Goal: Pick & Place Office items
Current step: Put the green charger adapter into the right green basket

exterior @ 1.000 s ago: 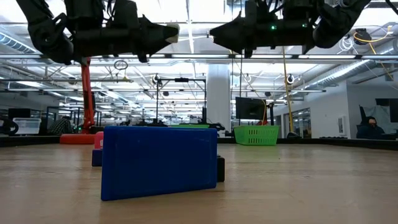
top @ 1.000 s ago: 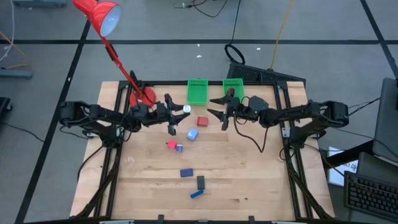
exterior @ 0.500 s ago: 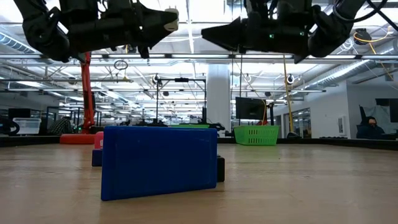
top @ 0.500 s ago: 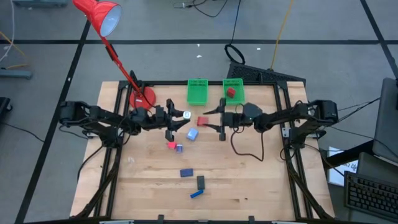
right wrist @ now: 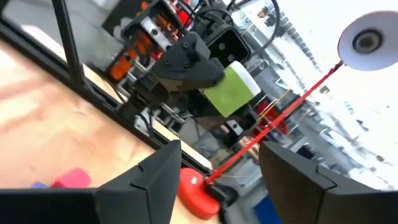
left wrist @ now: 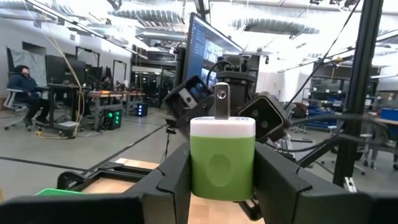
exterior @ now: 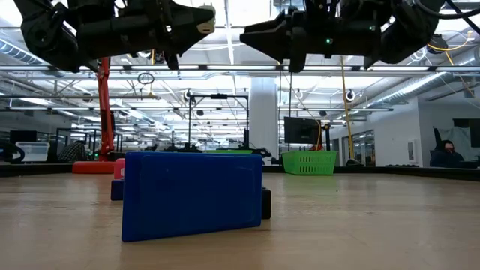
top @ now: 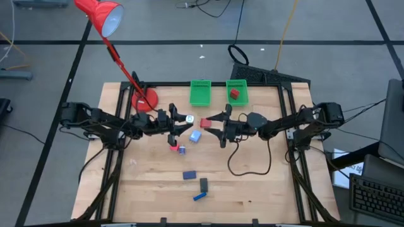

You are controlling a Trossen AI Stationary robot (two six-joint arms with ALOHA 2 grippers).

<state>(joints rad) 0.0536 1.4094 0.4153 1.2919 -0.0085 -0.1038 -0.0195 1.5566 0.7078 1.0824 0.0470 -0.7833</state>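
My left gripper point(top: 187, 120) hangs over the table's middle, shut on a green and white piece point(left wrist: 222, 158) with a silver prong. My right gripper point(top: 218, 125) faces it from the right, open and holding nothing point(right wrist: 221, 149). Below them, a red block point(top: 205, 123), a pale blue cube point(top: 195, 135), and a small red bit point(top: 173, 147) beside a purple one point(top: 182, 149) lie flat on the wood. Nearer the front edge lie a dark blue oblong point(top: 189, 174), a black one point(top: 204, 183) and a blue one point(top: 199, 196). Another red block point(top: 234, 94) lies in the right green basket point(top: 242, 84). My left gripper pinches the piece's green body by its two sides point(left wrist: 196, 168) between its two fingers. The fingers point(left wrist: 171, 177) come about level from the table's left. The white end with the silver prong point(left wrist: 221, 99) sticks out clear of the fingers. The piece is lifted well clear of the table.
A second green basket point(top: 200, 92) stands left of the first at the far edge. The red desk lamp's base point(top: 144, 99) sits at the far left, its arm slanting up to the shade point(top: 104, 14). Black frame rails border the table.
My right gripper has left the right basket, where a red block now shows. It has come toward the table's middle and near side, sinking a little and rolling about its own line. My left gripper has swung slightly toward the near edge with its piece.
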